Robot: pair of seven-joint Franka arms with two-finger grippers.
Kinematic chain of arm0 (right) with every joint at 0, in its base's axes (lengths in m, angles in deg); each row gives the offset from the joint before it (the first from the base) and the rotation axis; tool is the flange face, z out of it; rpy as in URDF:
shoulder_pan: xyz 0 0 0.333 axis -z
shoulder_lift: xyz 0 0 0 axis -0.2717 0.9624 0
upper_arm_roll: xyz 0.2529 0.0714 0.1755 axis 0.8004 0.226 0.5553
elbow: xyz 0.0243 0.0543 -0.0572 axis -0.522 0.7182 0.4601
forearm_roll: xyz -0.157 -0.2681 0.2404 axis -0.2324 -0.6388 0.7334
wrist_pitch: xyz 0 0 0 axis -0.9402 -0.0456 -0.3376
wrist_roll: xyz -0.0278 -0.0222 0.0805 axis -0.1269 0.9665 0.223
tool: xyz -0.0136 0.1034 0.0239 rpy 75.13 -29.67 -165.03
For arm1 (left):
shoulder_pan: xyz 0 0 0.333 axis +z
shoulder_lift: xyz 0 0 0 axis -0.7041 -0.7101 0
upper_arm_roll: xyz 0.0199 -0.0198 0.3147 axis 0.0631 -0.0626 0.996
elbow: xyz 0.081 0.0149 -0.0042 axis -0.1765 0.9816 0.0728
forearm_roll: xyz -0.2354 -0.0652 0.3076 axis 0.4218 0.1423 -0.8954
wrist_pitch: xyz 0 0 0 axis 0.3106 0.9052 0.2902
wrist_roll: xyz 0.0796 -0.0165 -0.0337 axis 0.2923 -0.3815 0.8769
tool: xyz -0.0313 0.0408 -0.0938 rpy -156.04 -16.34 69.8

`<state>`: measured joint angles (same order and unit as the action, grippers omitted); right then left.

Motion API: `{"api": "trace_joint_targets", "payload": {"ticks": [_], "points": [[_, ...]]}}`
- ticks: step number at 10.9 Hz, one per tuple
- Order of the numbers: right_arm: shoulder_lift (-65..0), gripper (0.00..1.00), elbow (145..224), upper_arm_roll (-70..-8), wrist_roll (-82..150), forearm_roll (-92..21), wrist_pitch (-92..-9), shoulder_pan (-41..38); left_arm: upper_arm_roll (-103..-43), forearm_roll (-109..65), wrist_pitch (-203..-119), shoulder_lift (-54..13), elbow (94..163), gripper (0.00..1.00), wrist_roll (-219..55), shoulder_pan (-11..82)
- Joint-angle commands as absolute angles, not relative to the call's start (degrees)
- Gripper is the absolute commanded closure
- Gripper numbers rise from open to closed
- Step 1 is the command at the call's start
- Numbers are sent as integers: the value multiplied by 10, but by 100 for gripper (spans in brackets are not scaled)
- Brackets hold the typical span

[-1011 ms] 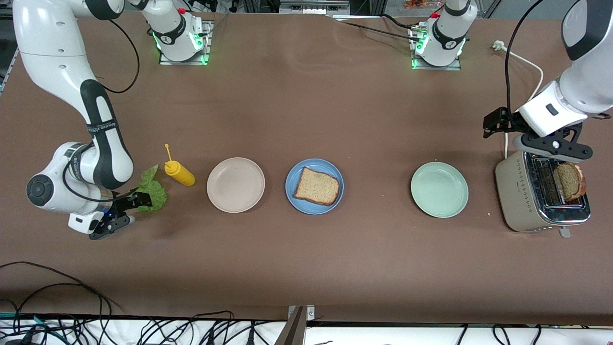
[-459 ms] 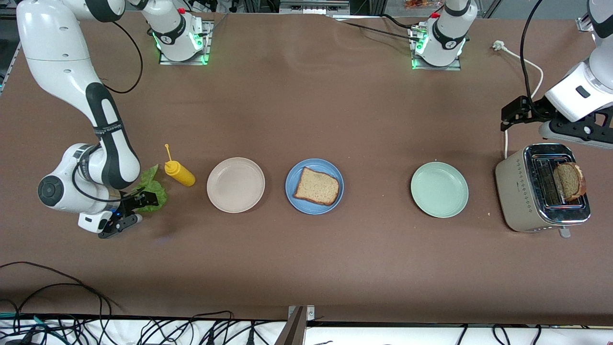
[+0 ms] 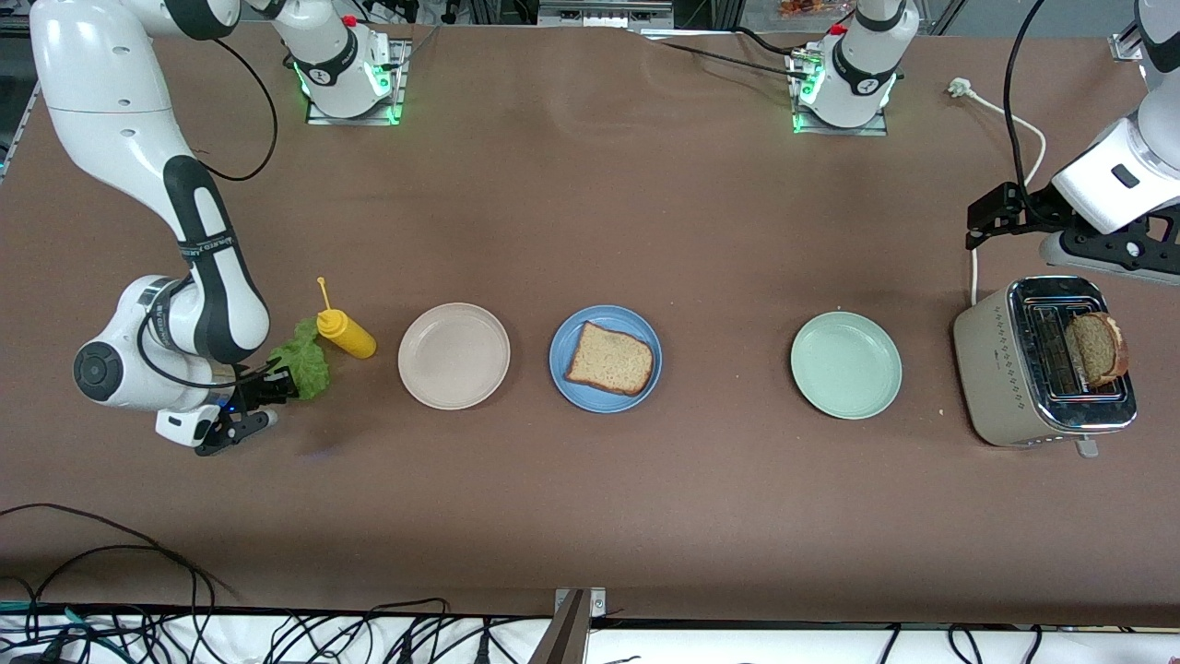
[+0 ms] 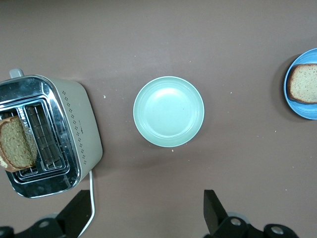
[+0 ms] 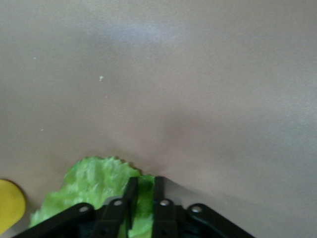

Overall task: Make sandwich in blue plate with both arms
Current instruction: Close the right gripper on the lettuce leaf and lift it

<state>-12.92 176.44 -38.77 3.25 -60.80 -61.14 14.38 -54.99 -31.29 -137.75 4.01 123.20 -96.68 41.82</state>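
A brown bread slice lies on the blue plate at mid table; the left wrist view shows that slice and plate too. Another slice stands in the toaster at the left arm's end. My right gripper is shut on an edge of the green lettuce leaf, which bunches up beside the mustard bottle. My left gripper hangs open and empty over the table next to the toaster, by its white cord.
A yellow mustard bottle lies right beside the lettuce. A beige plate sits between bottle and blue plate. A mint-green plate lies between blue plate and toaster. Cables trail along the front edge.
The right gripper has closed on the lettuce, and the leaf has bunched up toward the bottle. The left gripper has moved off the toaster toward the robots' bases, staying open.
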Motion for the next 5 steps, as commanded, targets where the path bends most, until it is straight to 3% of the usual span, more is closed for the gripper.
{"api": "trace_joint_targets", "payload": {"ticks": [1,5], "points": [[-155,100,1731,-381,37,-600,-516,145,-554,-331,-1364,33,1214,0,-963,420],[-197,100,1694,-381,31,-607,-423,145,-557,-329,-1364,33,1214,0,-958,420]]}}
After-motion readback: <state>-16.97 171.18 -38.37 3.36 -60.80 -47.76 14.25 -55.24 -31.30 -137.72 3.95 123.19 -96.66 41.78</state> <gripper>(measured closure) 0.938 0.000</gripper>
